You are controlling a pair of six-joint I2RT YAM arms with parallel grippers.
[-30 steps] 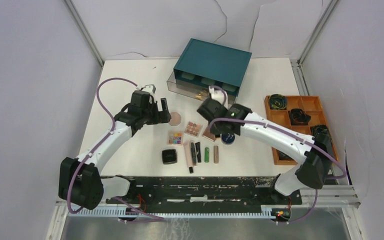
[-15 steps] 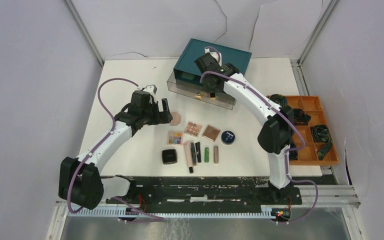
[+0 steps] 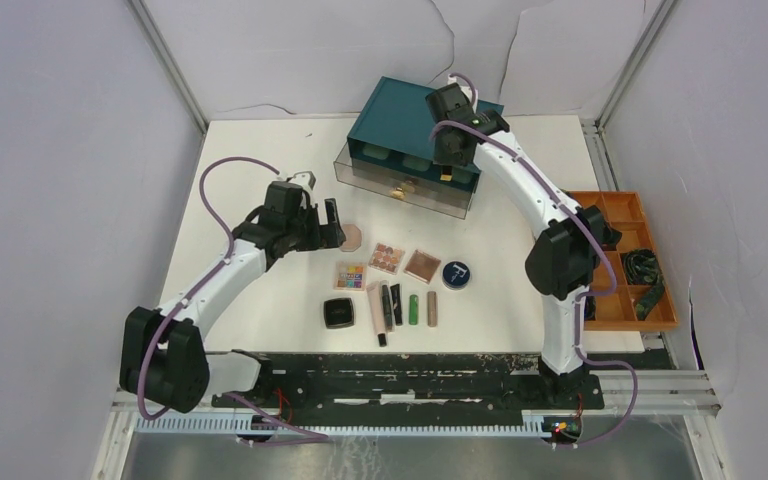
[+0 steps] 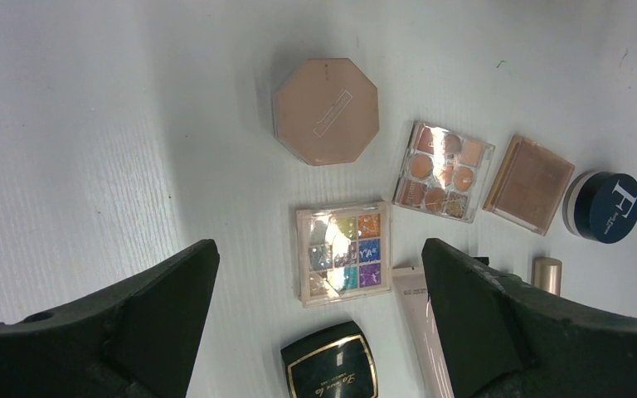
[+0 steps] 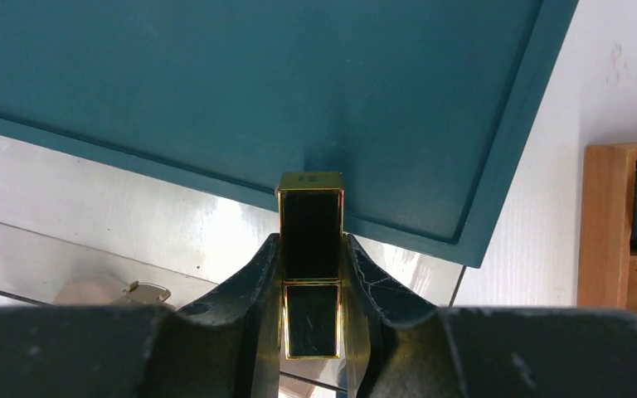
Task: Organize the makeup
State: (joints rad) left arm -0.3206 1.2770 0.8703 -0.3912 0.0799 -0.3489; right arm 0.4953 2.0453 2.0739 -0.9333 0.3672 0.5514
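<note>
Makeup lies mostly in a loose cluster on the tabletop, mid-near, between the two arms. The flat pieces run in a slanting row: pink octagonal compact, warm-toned palette, rose square compact, dark blue round compact. Nearer are the colourful palette and the black square compact, then slim tubes laid side by side. They look grouped by kind.

One piece is well apart from the rest: a black-and-gold lipstick. The right gripper is closed tight on its lower half, with the top end sticking out past the fingers. It hangs over the near edge of the teal drawer box at far centre, above the pulled-out clear drawer. My guess is that it is gripped low so it can drop cleanly into that drawer.

The left gripper hovers just left of the pink octagonal compact with jaws spread wide and nothing in them. That spread is probably meant to straddle a flat compact.
</note>
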